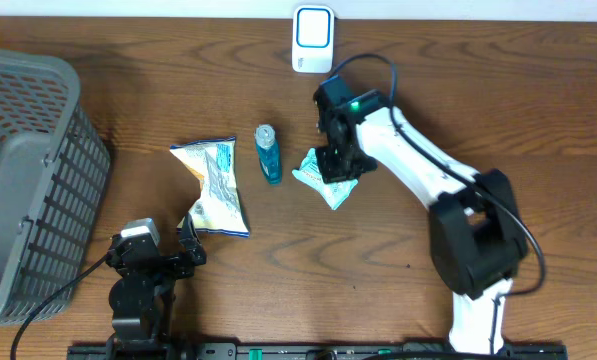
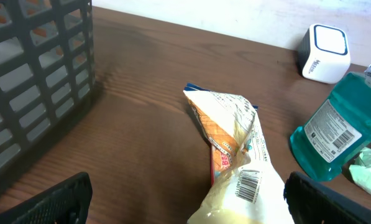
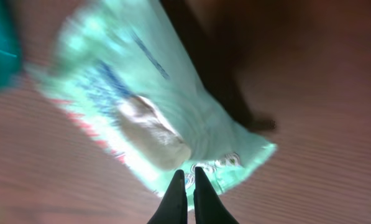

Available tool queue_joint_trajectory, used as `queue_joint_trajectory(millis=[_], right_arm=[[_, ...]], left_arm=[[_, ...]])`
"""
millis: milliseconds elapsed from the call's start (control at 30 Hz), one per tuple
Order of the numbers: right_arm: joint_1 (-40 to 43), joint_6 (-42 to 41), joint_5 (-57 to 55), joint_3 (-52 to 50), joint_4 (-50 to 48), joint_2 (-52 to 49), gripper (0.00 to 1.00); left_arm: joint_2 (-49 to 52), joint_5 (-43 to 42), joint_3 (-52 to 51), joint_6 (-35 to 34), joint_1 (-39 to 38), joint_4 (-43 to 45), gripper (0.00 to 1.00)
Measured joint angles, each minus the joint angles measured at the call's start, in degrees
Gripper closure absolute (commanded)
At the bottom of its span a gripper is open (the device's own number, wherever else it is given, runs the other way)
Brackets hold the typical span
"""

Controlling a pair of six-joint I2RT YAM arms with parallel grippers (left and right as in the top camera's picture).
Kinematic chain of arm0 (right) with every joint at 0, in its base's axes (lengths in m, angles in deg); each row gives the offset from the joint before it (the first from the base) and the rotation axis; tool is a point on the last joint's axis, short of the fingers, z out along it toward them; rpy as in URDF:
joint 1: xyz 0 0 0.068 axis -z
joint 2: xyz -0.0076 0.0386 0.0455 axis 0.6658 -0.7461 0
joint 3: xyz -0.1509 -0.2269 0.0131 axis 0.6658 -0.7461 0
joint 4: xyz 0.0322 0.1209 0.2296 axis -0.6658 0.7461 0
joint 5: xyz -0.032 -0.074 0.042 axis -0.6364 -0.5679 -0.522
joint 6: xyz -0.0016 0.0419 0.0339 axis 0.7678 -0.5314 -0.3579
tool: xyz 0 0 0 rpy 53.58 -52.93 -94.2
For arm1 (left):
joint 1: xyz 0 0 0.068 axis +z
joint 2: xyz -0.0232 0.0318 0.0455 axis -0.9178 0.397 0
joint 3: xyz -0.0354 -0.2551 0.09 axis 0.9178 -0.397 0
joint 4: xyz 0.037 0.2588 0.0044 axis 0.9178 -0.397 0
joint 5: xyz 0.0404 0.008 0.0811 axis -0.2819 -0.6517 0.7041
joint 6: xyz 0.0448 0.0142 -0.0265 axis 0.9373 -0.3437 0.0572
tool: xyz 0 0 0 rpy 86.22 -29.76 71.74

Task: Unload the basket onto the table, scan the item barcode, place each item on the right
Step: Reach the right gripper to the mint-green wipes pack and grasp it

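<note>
A mint-green snack packet (image 1: 330, 185) lies right of centre; in the right wrist view the packet (image 3: 141, 93) fills the frame, blurred. My right gripper (image 1: 336, 165) (image 3: 189, 175) is shut, its fingertips pinching the packet's near edge. The white barcode scanner (image 1: 313, 38) (image 2: 325, 53) stands at the back edge. My left gripper (image 1: 186, 248) (image 2: 191, 205) stands wide open near the front left with nothing gripped. A yellow-white chip bag (image 1: 215, 187) (image 2: 235, 143) lies just ahead of it, its printed barcode (image 2: 250, 184) facing up between the fingers.
A teal bottle (image 1: 268, 153) (image 2: 337, 127) lies between the chip bag and the green packet. A grey plastic basket (image 1: 28, 170) (image 2: 30, 74) takes up the left side of the table.
</note>
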Motion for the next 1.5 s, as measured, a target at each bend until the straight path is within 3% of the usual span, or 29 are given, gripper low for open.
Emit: queue_joint_trajectory(millis=[267,567,867,933,967,1033,1133,1333,1500], right_arm=[[-2.49,0.11,-0.76,2.19,-6.86,6.54,0.97],[-4.81,-0.61,-1.03,2.03,-7.96,-7.26,0.99],[-5.31,-1.36,-6.23,3.98,-0.98,-7.58,0.99],[-5.11,-1.33,-8.63,4.52,2.84,-6.99,0.83],[-5.07,-1.16,-9.25,4.55,3.72,-6.36,0.64],[-4.72,-0.09,-10.32,4.55,4.79,-3.93,0.51],[-4.48,2.36,-11.34,4.96,5.42,1.62,0.45],[-4.68,6.49,-15.82,6.05,6.38,9.42,0.43],[-6.86,9.11,-18.75,-3.08,0.96,8.85,0.35]], left_arm=[[0.00,0.00,0.00,0.00,0.00,0.00,0.02],[0.00,0.00,0.00,0.00,0.00,0.00,0.02],[0.00,0.00,0.00,0.00,0.00,0.00,0.02],[0.02,0.00,0.00,0.00,-0.02,0.02,0.02],[0.02,0.00,0.00,0.00,0.00,0.00,0.02],[0.00,0.00,0.00,0.00,-0.02,0.00,0.02],[0.00,0.00,0.00,0.00,0.00,0.00,0.02],[0.00,0.00,0.00,0.00,-0.02,0.00,0.02],[0.00,0.00,0.00,0.00,0.00,0.00,0.02]])
